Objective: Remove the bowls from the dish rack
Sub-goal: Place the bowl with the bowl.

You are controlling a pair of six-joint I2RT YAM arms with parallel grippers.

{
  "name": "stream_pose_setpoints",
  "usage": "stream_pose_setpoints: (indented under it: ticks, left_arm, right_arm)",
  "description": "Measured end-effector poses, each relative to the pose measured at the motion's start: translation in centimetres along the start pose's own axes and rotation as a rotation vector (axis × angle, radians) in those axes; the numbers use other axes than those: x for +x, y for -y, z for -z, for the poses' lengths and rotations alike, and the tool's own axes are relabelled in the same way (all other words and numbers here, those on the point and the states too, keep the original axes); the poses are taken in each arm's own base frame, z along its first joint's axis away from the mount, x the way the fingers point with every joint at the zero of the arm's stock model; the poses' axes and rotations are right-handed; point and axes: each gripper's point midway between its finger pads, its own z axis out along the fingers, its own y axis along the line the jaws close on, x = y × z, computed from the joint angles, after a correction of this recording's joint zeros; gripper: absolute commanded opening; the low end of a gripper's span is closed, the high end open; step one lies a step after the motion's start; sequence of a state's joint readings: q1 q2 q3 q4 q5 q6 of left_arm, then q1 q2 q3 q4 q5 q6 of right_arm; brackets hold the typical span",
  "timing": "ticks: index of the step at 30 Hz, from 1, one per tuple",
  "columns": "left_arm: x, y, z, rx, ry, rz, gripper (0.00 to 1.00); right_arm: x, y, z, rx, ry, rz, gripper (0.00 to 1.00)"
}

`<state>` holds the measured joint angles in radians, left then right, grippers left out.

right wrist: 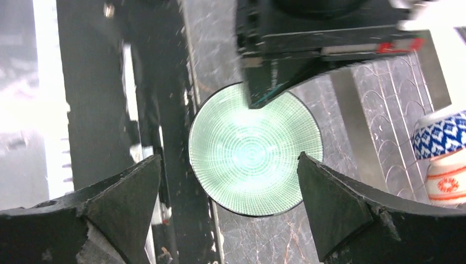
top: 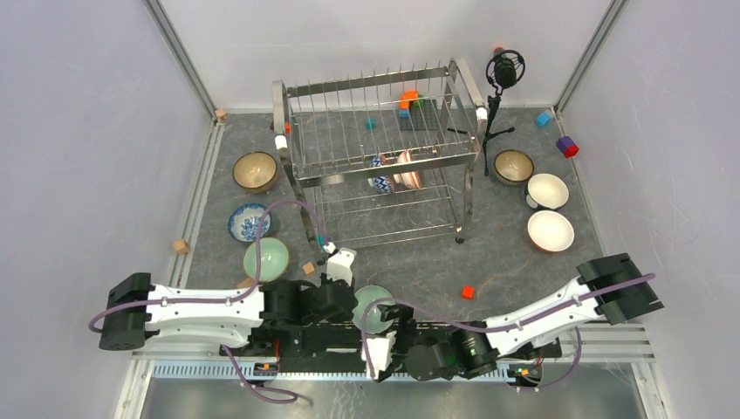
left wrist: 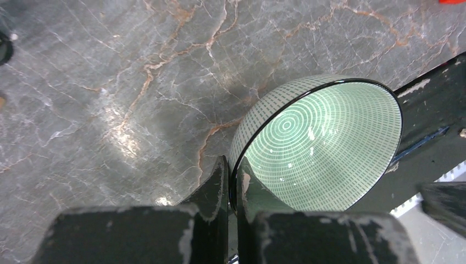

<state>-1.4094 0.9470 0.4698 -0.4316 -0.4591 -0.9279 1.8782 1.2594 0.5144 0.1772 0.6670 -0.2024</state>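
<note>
Left gripper (left wrist: 233, 173) clenched on rim of pale green bowl (left wrist: 321, 148), bowl tilted over near edge of table (top: 524, 262), right gripper (right wrist: 229, 159) released, spread wide facing it, 2 patterned bowls (top: 381, 172) standing in dish rack (top: 281, 105)

green bowl (left wrist: 324, 148) lower rim hidden behind left gripper (left wrist: 233, 184), blue-and-white bowl (right wrist: 439, 137) cut off by right edge, red thing (left wrist: 451, 1) cropped at top edge

free: tabletop (top: 410, 266) in front of dish rack (top: 340, 173) | obstacle: red block (top: 468, 292) (small) lying there
</note>
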Motion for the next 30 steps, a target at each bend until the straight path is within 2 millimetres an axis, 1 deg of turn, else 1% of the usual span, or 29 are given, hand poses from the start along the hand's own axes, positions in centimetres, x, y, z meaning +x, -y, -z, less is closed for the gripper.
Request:
stream_pose_setpoints:
  ticks: [3,6,8,9,12,14,16,20,24,28,30]
  left_arm:
    - [-0.6,-0.2,0.5,0.001,0.024,0.01,0.02]
    - [-1.0,-0.5,1.2,0.008,0.043,0.034,0.02]
    - [-1.5,-0.3,1.7,0.031,0.063,0.067,0.02]
    - [-1.7,-0.2,1.9,0.046,0.075,0.089,0.02]
    - [-2.2,-0.3,2.7,0.077,0.101,0.132,0.02]
    - [-2.5,-0.6,3.3,0.079,0.113,0.153,0.02]
    - [-2.6,-1.4,3.7,0.06,0.123,0.16,0.02]
    - [-3.0,-3.7,5.1,-0.009,0.144,0.172,0.02]
    - [-4.7,-5.9,7.0,-0.056,0.229,0.202,0.02]
    - [-7.1,-7.7,8.9,-0.111,0.342,0.239,0.02]
    - [-7.9,-8.6,9.7,-0.155,0.374,0.248,0.02]
  right_arm:
    - [-1.7,1.6,0.8,0.061,0.046,-0.147,0.98]
    - [-3.1,3.5,2.1,0.128,0.109,-0.323,0.98]
    - [-3.5,4.5,2.8,0.156,0.154,-0.413,0.98]
    - [-3.4,4.9,3.2,0.171,0.174,-0.456,0.98]
    - [-1.8,5.5,4.0,0.211,0.202,-0.545,0.98]
    - [-0.1,5.5,4.2,0.233,0.204,-0.577,0.98]
    - [1.1,5.5,4.3,0.247,0.201,-0.593,0.98]
    - [2.7,5.3,4.3,0.272,0.193,-0.608,0.98]
    - [4.4,5.0,4.0,0.298,0.175,-0.608,0.98]
    - [5.6,4.6,3.5,0.315,0.137,-0.583,0.98]
    - [6.1,4.3,3.2,0.322,0.115,-0.569,0.98]
